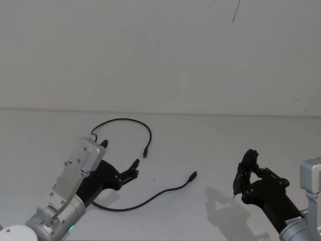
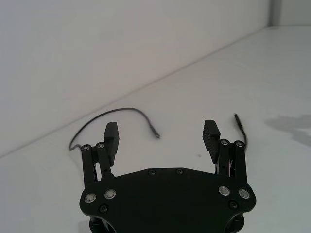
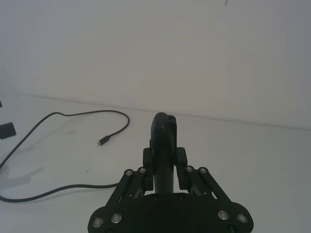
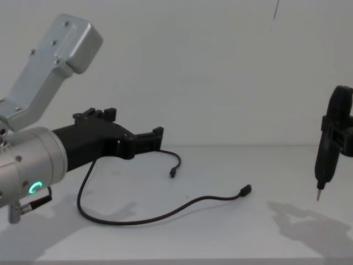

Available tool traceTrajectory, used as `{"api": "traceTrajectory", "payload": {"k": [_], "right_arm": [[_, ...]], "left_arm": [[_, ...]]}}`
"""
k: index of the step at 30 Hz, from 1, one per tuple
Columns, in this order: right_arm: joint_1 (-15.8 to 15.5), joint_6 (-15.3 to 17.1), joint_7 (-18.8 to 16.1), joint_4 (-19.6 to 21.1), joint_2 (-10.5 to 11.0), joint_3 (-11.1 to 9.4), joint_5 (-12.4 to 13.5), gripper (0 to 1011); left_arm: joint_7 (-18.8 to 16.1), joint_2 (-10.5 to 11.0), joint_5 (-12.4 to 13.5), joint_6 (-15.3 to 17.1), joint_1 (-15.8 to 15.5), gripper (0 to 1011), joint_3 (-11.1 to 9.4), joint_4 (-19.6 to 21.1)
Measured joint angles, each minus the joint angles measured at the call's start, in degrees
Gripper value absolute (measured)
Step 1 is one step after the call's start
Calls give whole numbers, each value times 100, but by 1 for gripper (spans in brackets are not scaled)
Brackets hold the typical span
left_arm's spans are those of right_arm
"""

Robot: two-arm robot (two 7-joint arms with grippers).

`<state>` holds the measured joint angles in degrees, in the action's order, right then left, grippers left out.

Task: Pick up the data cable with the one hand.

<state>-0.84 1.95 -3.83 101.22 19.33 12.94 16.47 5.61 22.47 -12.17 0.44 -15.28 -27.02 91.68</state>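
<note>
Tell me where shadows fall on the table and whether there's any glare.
Head view: a soft grey shadow lies on the table just left of the right claw. Chest view: the same shadow spreads below that claw and its tool; a fainter one lies beside the cable. No view shows glare.

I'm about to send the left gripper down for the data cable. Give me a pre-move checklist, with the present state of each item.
1. Left gripper open: ok, fingers spread.
2. Data cable lying free on the table: ok.
3. Cable between the fingers: not ok; a plug lies ahead of the gap.
4. Left gripper clear of the table: ok, it hovers above it in the chest view.
5. Right gripper out of the way: ok, off to the right, shut on a pen-like tool.
</note>
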Motion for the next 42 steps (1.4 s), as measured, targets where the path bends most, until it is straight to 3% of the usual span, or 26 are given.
{"api": "traceTrajectory", "payload": {"k": [8, 26, 42], "right_arm": [[0, 0, 0, 0, 0, 0, 0, 269], [0, 0, 0, 0, 0, 0, 0, 269], [0, 0, 0, 0, 0, 0, 0, 269]], "left_arm": [[482, 64, -108, -8, -164, 1002, -107, -143], [2083, 157, -380, 141, -757, 1002, -513, -789], [2501, -55, -388, 247, -1008, 1002, -674, -1351]]}}
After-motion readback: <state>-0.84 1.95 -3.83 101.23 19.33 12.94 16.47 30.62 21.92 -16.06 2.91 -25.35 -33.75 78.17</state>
